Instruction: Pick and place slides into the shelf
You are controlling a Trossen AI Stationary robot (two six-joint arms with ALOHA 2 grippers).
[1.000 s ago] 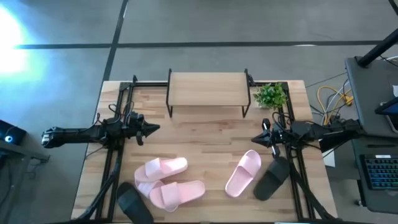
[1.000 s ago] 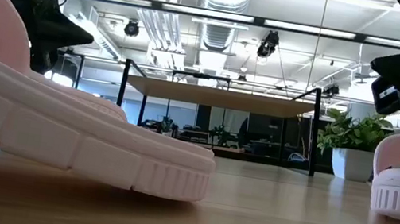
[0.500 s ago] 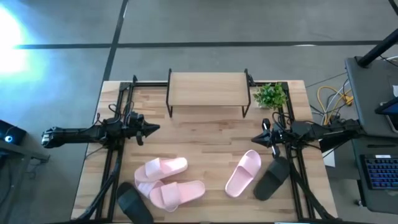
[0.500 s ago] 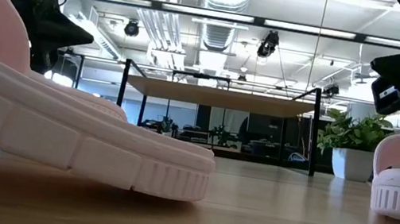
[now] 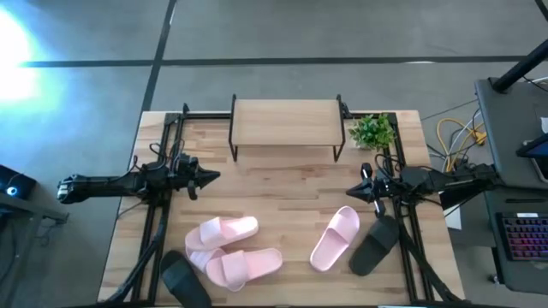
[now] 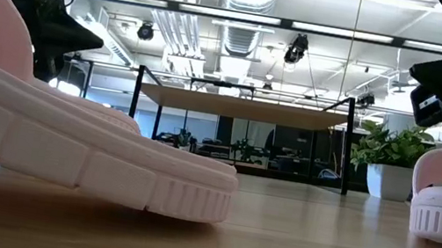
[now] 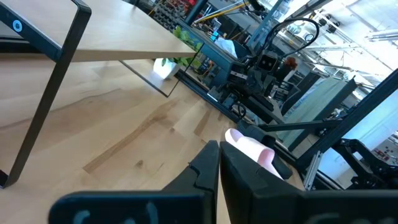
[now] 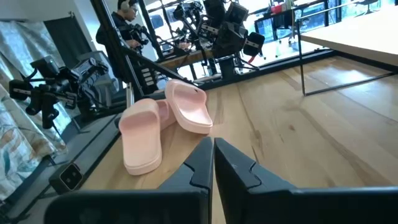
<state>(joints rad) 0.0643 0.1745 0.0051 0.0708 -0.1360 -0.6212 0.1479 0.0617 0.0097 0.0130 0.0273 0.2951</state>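
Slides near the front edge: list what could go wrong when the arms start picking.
1. The pink slides overlap in a pile, so a grab may drag two at once.
2. The black slide sits at the table's front edge and could be nudged off.
3. The potted plant stands beside the shelf; the right gripper may clip it.

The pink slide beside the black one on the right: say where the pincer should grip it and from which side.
Grip the wide strap of the pink slide near its far end, coming straight down with the right pincer, probably best. The strap arches over the sole, so one finger should fit under it. The black slide crowds its right edge.
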